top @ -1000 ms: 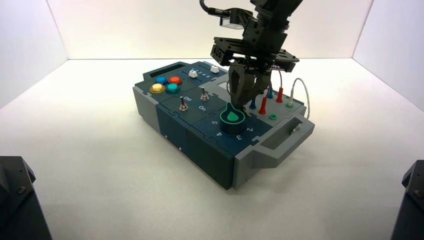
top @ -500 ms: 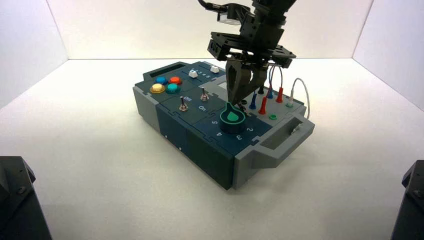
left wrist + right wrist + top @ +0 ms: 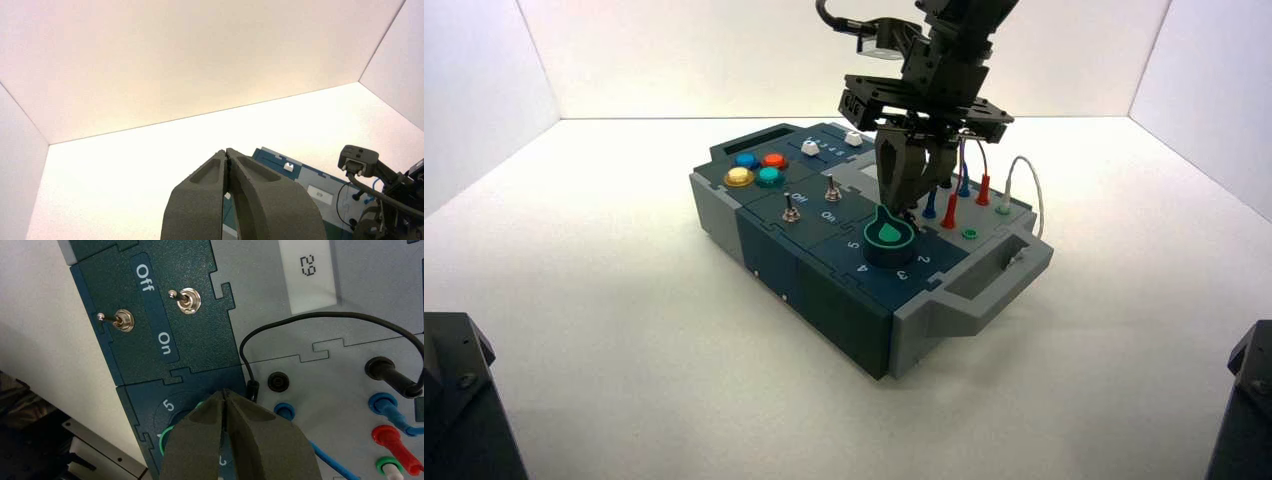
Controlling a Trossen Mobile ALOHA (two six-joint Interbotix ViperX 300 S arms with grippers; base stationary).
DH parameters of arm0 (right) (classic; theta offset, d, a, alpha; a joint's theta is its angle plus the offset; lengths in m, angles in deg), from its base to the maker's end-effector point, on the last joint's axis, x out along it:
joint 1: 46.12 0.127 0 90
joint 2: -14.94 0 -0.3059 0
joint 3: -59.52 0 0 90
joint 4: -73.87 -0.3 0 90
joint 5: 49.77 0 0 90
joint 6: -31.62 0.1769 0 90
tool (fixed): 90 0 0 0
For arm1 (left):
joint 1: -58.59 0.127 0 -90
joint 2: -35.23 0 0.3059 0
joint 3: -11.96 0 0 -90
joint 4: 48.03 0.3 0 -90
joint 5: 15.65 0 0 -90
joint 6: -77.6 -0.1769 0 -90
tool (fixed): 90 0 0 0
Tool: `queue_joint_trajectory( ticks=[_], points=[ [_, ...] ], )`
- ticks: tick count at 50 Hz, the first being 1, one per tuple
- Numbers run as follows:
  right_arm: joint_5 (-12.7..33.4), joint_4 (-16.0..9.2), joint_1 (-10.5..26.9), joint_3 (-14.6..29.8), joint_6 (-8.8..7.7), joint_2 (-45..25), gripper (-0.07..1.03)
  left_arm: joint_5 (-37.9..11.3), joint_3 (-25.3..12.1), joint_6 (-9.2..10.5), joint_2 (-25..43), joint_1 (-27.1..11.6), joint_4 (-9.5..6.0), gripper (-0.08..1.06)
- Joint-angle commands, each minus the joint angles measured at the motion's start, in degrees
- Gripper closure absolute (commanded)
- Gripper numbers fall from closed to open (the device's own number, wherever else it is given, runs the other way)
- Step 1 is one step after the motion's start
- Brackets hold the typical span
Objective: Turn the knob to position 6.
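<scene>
The knob [image 3: 889,236], a dark-green dial with a bright green teardrop top, sits on the box's [image 3: 824,290] near right part, ringed by white digits. My right gripper [image 3: 906,207] hangs point-down just above the knob's far edge, apart from it. In the right wrist view this gripper [image 3: 225,393] is shut with nothing in it, and its fingers [image 3: 195,440] hide most of the knob [image 3: 162,441]; only a green rim and the digit 5 show. My left gripper [image 3: 227,151] is shut, held away from the box.
Two metal toggle switches [image 3: 187,300] [image 3: 123,320] stand beside the Off/On lettering. Coloured push buttons [image 3: 756,168] sit at the box's far left. Red, blue and green plugs [image 3: 395,437] with wires [image 3: 1027,175] crowd the panel right of the knob. A small display [image 3: 306,270] lies beyond.
My right gripper has hardly moved from the knob's far edge. The knob's pointer looks unchanged.
</scene>
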Motion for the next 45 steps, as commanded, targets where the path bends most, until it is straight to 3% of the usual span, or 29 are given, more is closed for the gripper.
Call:
queue_joint_trajectory(
  ticks=[1,45],
  points=[
    [0.0,-0.1,-0.3,1.5,-0.18,0.8,0.98,0.6,-1.8,0.0,0.6,-0.1,0.0,1.01],
    [1.2,-0.1,0.0,2.5,-0.18,0.8,0.98,1.4,-1.8,0.0,1.3,-0.1,-0.09,1.01]
  ],
)
